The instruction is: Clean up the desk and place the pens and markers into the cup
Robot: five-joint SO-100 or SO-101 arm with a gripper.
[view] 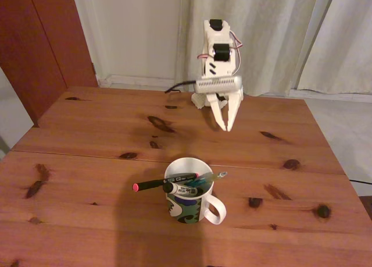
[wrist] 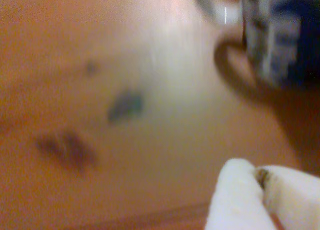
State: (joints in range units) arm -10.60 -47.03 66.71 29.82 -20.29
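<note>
Pale curtains (view: 267, 34) hang behind the reddish-brown wooden desk (view: 87, 139), whose planks carry dark knots and a seam running across. Near the front middle of the desk in the fixed view stands the cup (view: 187, 206), a white mug with a green, dark-blue and white pattern outside and its handle turned toward the right front. All three writing sticks lie inside it, leaning across the rim: the black pen (view: 157, 184) pokes out to the left with its pink-red end beyond the rim, the white marker (view: 181, 189) with a black cap rests in the middle, and the teal pen (view: 210, 178) reaches over the right rim with its silver tip.

At the far side of the desk the white arm is folded, and its gripper (view: 225, 123) points down, well apart from the cup, fingertips close together and holding nothing. In the blurred wrist view the white fingertips (wrist: 237, 190) meet at the lower right, above bare wood.
</note>
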